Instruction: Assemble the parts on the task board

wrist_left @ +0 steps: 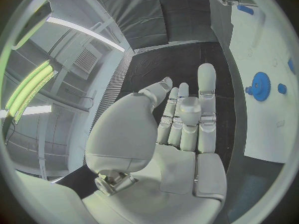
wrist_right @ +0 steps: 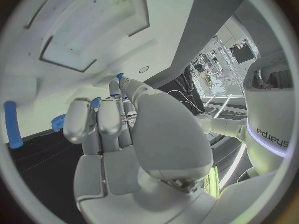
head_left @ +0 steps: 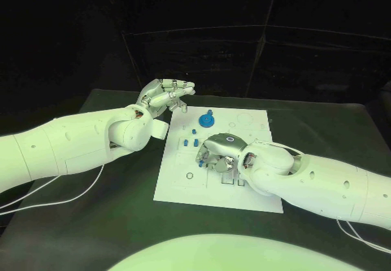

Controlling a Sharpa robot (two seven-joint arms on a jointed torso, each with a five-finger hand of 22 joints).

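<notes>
- Task board [head_left: 256, 121]: white plate lying flat in the middle of the black tabletop [head_left: 98, 226], between the two arms.
- Blue gear [head_left: 207, 119]: standing near the far end of the board; seen also from the left wrist, beside a small blue knob [wrist_left: 281, 88].
- Small blue parts [head_left: 191, 141]: set in a short cluster just left of the right hand [head_left: 221, 151], on the board.
- Right hand: lowered over the middle of the board, fingers [wrist_right: 99, 122] curled above the surface with a blue piece [wrist_right: 95, 102] at the fingertips; cannot tell if anything is pinched.
- Left hand [head_left: 165, 94]: raised off the board at its far left corner, fingers [wrist_left: 206, 84] slightly curled and close together, holding nothing.
- Likely step: picking or seating one small part under the right hand.
- To do well: keep wrist steady, press straight down, avoid knocking the neighbour parts; keep the left hand away from the gear.
</notes>
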